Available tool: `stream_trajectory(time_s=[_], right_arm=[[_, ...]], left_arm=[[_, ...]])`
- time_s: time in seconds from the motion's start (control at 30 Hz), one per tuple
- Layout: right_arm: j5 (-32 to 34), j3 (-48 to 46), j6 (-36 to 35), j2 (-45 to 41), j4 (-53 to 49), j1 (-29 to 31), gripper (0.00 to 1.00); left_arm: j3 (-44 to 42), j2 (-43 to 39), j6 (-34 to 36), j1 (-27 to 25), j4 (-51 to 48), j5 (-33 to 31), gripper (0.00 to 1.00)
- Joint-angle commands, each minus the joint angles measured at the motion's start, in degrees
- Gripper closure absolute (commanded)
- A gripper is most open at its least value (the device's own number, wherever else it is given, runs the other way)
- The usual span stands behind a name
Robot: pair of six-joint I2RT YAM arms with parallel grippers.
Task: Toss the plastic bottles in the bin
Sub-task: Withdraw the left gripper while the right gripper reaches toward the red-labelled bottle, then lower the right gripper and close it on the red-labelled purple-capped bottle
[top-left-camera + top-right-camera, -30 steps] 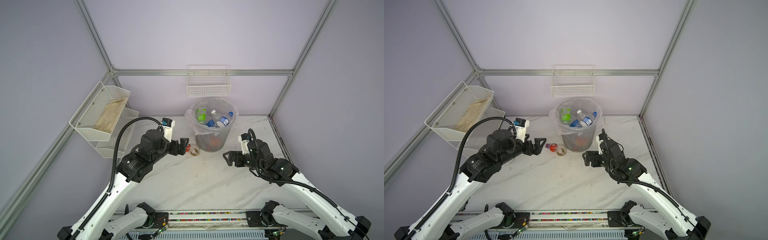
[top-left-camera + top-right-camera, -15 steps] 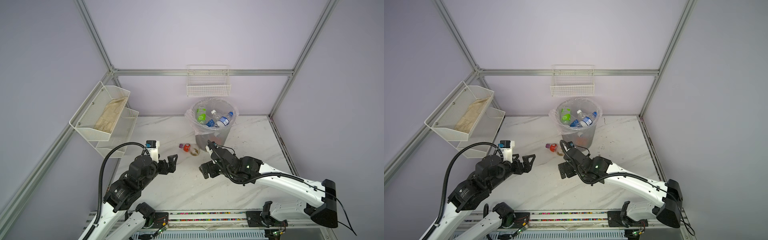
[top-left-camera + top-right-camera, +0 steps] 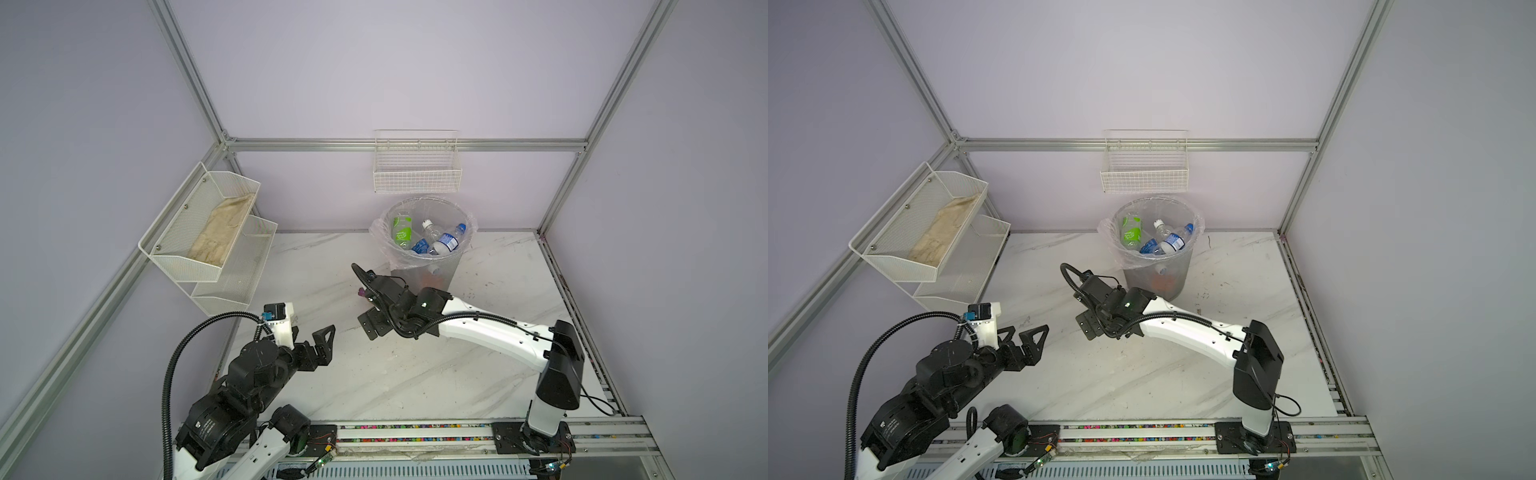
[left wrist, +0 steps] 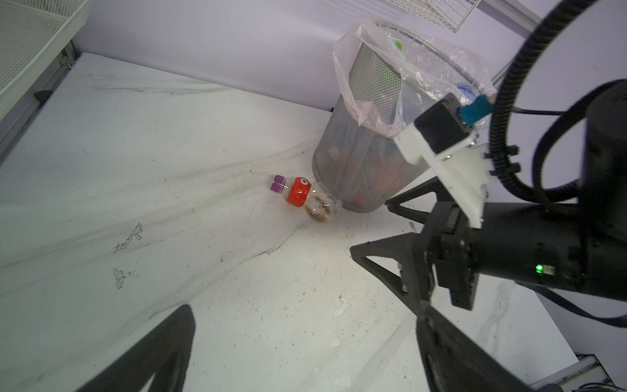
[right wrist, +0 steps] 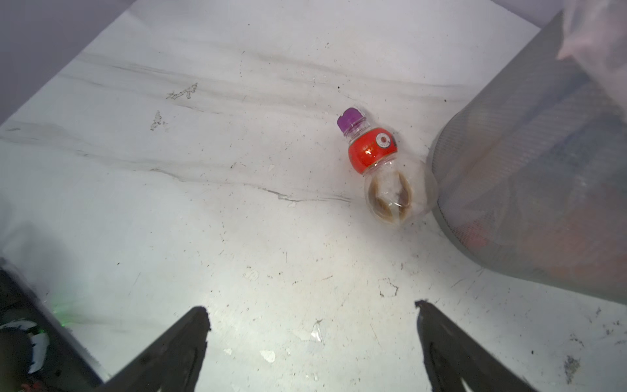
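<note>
One bottle (image 5: 380,166) is left on the tabletop (image 5: 203,169), lying on its side. Its base touches, or all but touches, the foot of the bin (image 5: 526,169); we cannot tell which. Its purple cap (image 5: 351,120) points away from the bin.

Our right fingers (image 5: 183,339) are spread wide and empty, well above the tabletop. The bottle lies ahead of them, off toward the bin-side finger. Its long axis runs roughly along our line of approach, so closing would pinch it across the body.

Our left fingers (image 3: 326,336) are also apart and empty, well back from the bottle, so the right arm (image 3: 478,328) is nearer. We judge the bin wall to be the obstacle, since the finger on that side has little room beside the base.

In the bin already sit other bottles (image 3: 444,243).
</note>
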Motion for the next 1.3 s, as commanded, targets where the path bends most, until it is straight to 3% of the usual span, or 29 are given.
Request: stream_trajectory(time_s=[0.0, 0.3, 0.63, 0.97, 1.27], right_arm=[[3.11, 6.28, -6.29, 5.91, -5.23, 0.09, 0.02], [4.08, 23.5, -10.28, 20.49, -11.64, -3.96, 0.02], [2.69, 29.62, -11.13, 29.27, -12.32, -10.34, 0.02], [2.86, 26.6, -11.99, 33.35, -10.89, -11.7, 0.03], [0.4, 14.79, -9.88, 27.44, -5.88, -11.72, 0.07]], left_arm=[[-0.81, -1.09, -1.15, -0.11, -1.69, -1.47, 0.0], [-1.18, -2.36, -2.48, -0.09, -1.8, 0.13, 0.0], [-1.34, -2.77, -2.84, -0.09, -1.35, 0.19, 0.0], [-1.1, -3.06, -2.49, -0.09, -1.44, 0.07, 0.0], [0.04, -2.55, -2.26, -0.09, -1.56, -0.79, 0.0]])
